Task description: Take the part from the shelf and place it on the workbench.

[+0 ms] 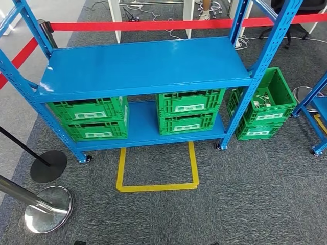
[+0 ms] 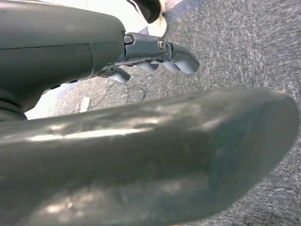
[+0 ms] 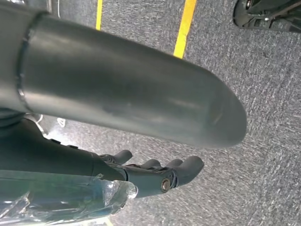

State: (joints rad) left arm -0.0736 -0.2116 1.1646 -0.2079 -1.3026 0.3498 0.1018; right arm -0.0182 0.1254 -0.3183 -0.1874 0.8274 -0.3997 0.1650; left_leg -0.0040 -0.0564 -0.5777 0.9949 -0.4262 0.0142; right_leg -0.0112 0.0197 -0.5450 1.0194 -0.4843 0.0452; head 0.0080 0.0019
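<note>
A blue metal shelf (image 1: 146,64) stands ahead in the head view, its top board bare. On its lower board sit green crates, a stack at the left (image 1: 92,118) and a stack at the right (image 1: 189,109); their contents are hidden. My left hand (image 2: 156,56) hangs over grey carpet with its fingers stretched out and nothing in them. My right hand (image 3: 156,172) also hangs over the carpet, fingers straight and apart from the thumb (image 3: 142,89). Crinkled clear plastic (image 3: 71,197) lies against the underside of that hand; I cannot tell what it is.
More green crates (image 1: 266,104) holding small white items stand on the floor right of the shelf. A yellow tape outline (image 1: 158,173) marks the carpet before the shelf. Barrier-post bases (image 1: 48,209) stand at the left, a red barrier tape (image 1: 154,24) runs behind, and another blue rack (image 1: 318,109) is at the right.
</note>
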